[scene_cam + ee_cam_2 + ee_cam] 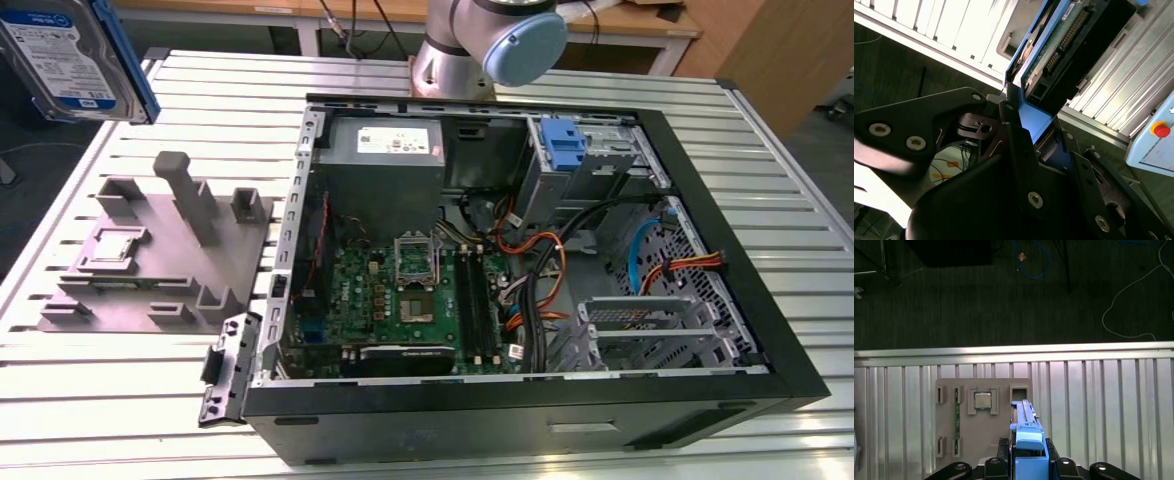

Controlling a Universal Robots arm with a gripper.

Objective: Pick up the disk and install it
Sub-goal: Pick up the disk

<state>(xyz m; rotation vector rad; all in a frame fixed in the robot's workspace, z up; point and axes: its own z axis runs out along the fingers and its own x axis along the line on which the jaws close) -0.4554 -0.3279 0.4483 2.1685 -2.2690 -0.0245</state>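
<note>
**A:** ok so where's this at? what step?

**B:** big stuff first. There's a slatted metal table, and the open computer case sits on it well away from the gripper. The grey fixture is much nearer, right underneath the gripper.

**A:** and the disk?

**B:** The disk hangs up in the air above the fixture, touching neither it nor the table. In the first wrist view the gripper is clamped on the blue carrier end, with one jaw on each side. The drive is edge-on and sticks out away from the wrist. There's also a little silver chip in a fixture pocket, below the gripper and just off to one side of the disk.

**A:** so picked, not installed?

**B:** that's my read, it's the carry bit. The silver drive cage inside the case looks empty and is far from the gripper. A bare blue bracket stands in another bay. My guess is the next move calls for a solid hold, clearance over the case wall, and the carrier squared up with a bay.
</note>
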